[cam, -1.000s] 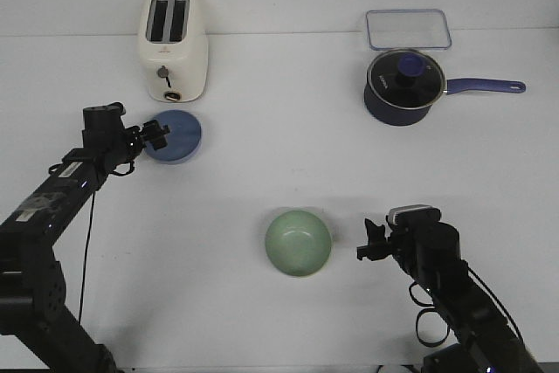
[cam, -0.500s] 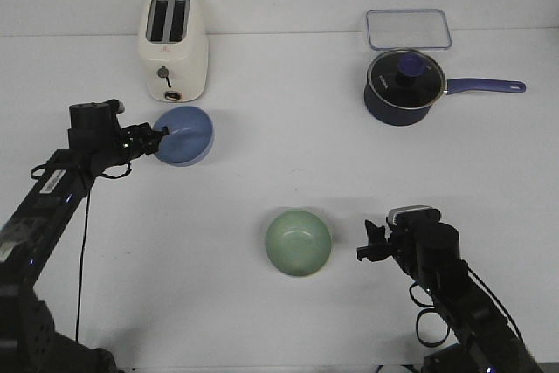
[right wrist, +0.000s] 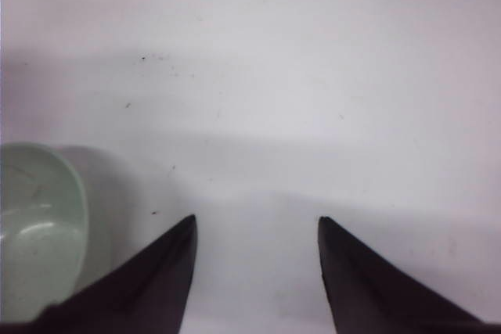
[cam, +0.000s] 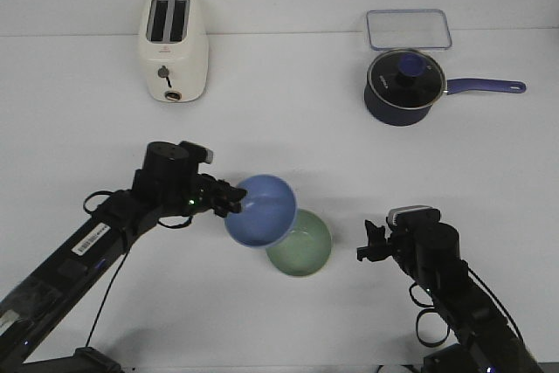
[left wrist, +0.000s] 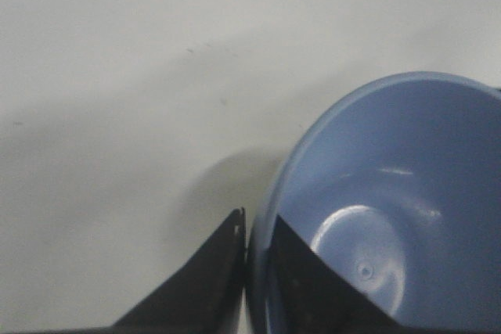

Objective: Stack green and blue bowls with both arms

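Note:
My left gripper (cam: 231,201) is shut on the rim of the blue bowl (cam: 261,210) and holds it tilted in the air, overlapping the far-left part of the green bowl (cam: 306,245), which sits on the table. In the left wrist view the fingers pinch the blue bowl's (left wrist: 391,209) rim, one inside and one outside. My right gripper (cam: 367,246) is open and empty, low on the table just right of the green bowl. The right wrist view shows the green bowl (right wrist: 35,224) beside the open fingers.
A white toaster (cam: 173,47) stands at the back left. A dark navy saucepan (cam: 403,86) with a lid and long handle stands at the back right, with a clear rectangular lid (cam: 408,29) behind it.
My left arm has lifted the blue bowl from beside the toaster and carried it right and toward the front, up to the green bowl. The right arm has not moved.

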